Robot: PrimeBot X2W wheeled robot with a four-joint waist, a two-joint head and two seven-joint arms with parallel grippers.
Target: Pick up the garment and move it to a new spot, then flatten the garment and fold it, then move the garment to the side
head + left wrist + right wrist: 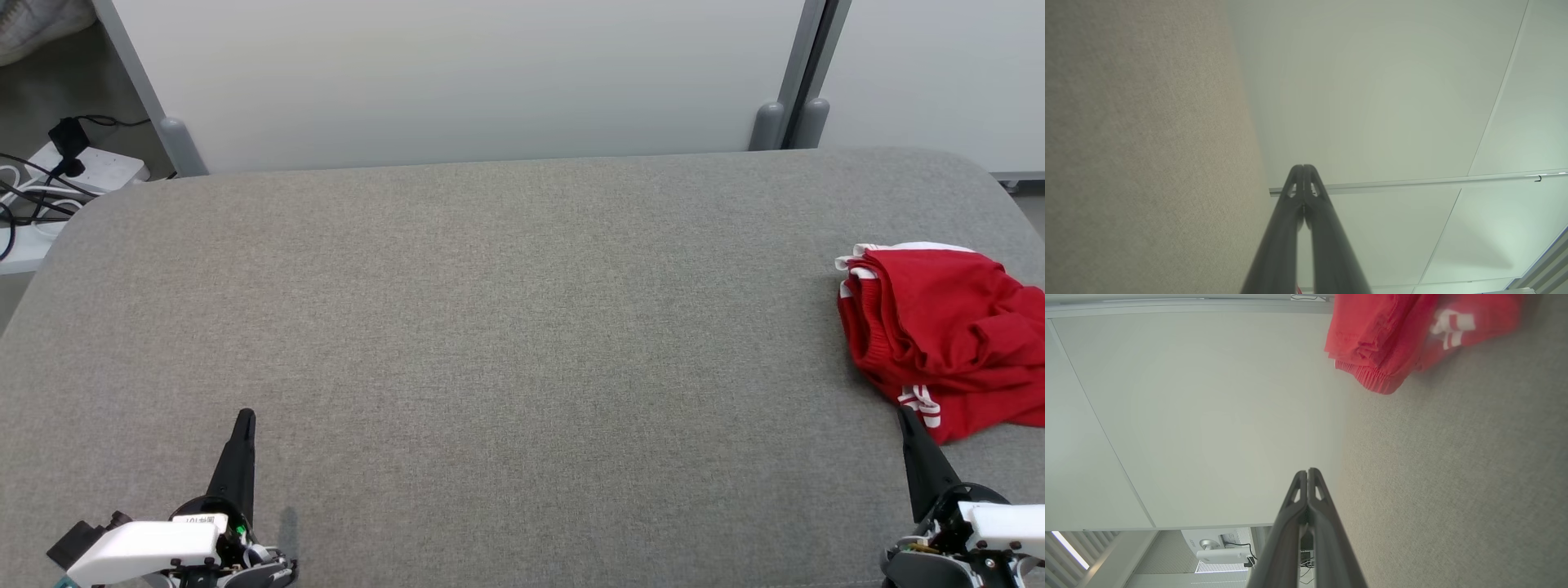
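The garment (947, 335) is a red piece with white trim, lying folded at the right edge of the grey fabric table (506, 343). In the right wrist view the garment (1404, 339) shows folded at the top. My right gripper (904, 415) is shut at the lower right, its tip just at the garment's near edge, with nothing between the fingers (1308, 473). Far from the garment, my left gripper (245, 416) rests shut and empty at the lower left, and its closed fingertips (1303, 168) point along the table.
White partition panels (457, 73) stand along the table's far edge, with grey posts (788, 122). A power strip with black cables (57, 180) lies on the floor beyond the far left corner. Bare grey fabric spans the middle and left of the table.
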